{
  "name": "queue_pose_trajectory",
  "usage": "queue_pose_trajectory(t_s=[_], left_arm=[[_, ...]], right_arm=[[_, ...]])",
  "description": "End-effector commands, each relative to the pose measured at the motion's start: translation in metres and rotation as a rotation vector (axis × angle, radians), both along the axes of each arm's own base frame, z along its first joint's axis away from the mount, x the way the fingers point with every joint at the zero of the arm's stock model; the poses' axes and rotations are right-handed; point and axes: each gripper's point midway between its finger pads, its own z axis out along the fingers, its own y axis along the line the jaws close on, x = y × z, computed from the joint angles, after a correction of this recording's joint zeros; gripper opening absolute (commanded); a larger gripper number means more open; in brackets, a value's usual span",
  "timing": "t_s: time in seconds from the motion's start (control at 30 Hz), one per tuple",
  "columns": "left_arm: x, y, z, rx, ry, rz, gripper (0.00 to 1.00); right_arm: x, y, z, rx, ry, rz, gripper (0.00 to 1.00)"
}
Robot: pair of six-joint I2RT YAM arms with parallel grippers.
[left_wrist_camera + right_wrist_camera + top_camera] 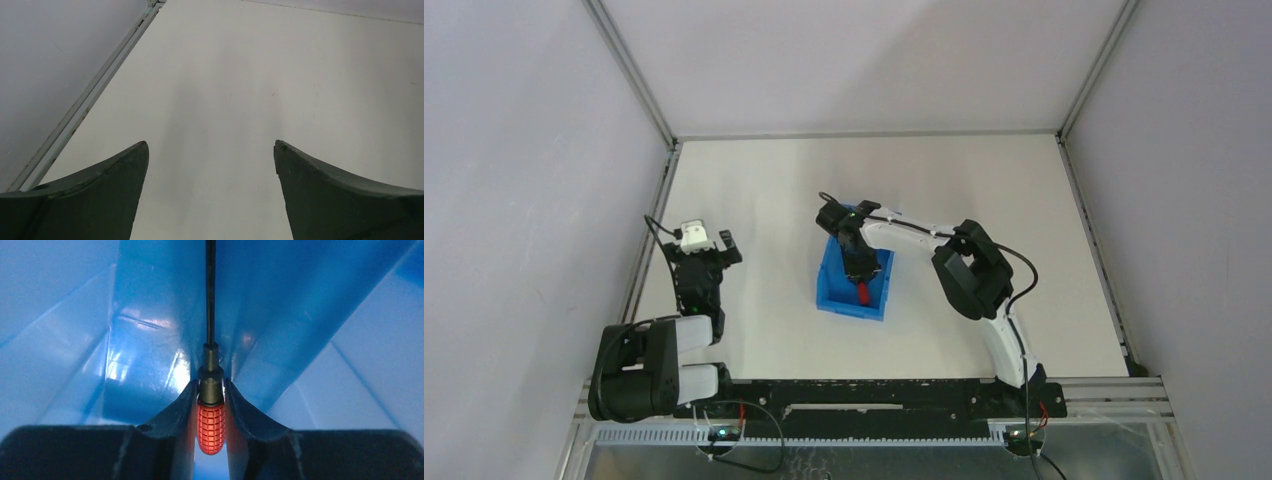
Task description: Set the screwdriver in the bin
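Observation:
The blue bin point(828, 291) stands in the middle of the table, and the right wrist view looks into its blue walls point(150, 340). My right gripper point(860, 268) reaches down inside it. Its fingers close tightly on both sides of the screwdriver point(211, 422), at the top of the red handle and the black collar. The thin black shaft runs straight ahead from the right gripper point(210, 382) along the bin's inside. From above, the red handle of the screwdriver point(865, 292) shows inside the bin. My left gripper point(699, 248) hovers open over bare table at the left, holding nothing point(211, 145).
A metal rail point(85, 102) runs along the table's left edge, close to the left arm. Grey walls enclose the table on the left, back and right. The arm bases sit on a black bar point(864, 395) at the near edge.

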Motion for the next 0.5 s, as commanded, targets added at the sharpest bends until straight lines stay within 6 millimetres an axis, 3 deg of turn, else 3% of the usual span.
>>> queue_pose_trajectory(t_s=[0.0, 0.1, 0.2, 0.37, 0.43, 0.47], left_arm=[[0.010, 0.002, 0.027, 0.003, -0.080, 0.003, 1.00], [0.010, 0.001, 0.026, 0.003, -0.079, 0.003, 1.00], [0.010, 0.001, 0.026, 0.002, -0.078, 0.003, 1.00], [0.010, 0.002, 0.026, 0.002, -0.080, 0.003, 1.00], [0.010, 0.002, 0.026, 0.002, -0.078, 0.003, 1.00], [0.010, 0.001, 0.026, 0.002, -0.079, 0.003, 1.00]], right_arm=[[0.018, 0.007, 0.007, 0.040, -0.082, -0.052, 0.37], [0.020, 0.008, 0.019, 0.050, -0.105, -0.053, 0.39], [0.023, 0.009, 0.045, 0.074, -0.150, -0.049, 0.40], [0.024, 0.009, 0.117, 0.152, -0.271, -0.029, 0.43], [0.022, 0.007, 0.150, 0.212, -0.325, -0.018, 0.52], [0.021, 0.005, 0.164, 0.237, -0.354, -0.011, 0.66]])
